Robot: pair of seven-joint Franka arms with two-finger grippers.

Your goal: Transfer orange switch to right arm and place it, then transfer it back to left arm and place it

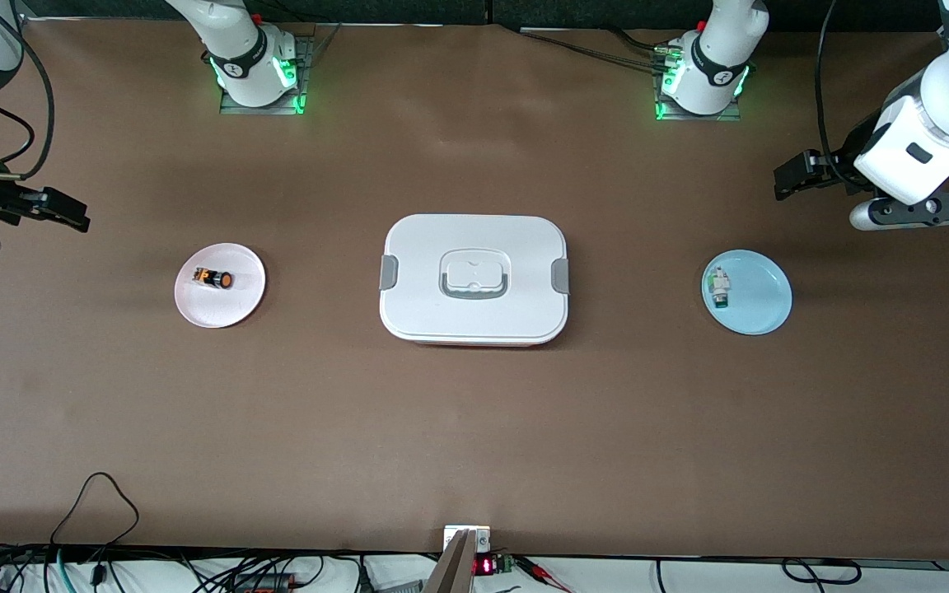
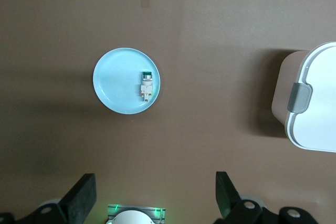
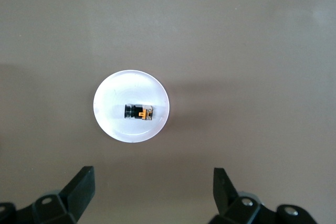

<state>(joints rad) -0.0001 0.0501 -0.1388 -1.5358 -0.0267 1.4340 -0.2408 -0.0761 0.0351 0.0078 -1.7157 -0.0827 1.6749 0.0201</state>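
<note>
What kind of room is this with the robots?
Probably a robot lab: two white arms bolted to a brown table, loose cables along its edge, and a white box between two small plates.

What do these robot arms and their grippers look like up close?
Both are glossy white arms with black joint rings, standing on bases lit green. The left gripper and right gripper each have two black, wedge-shaped fingers on a silver-and-black wrist. Black cables loop alongside both arms.
</note>
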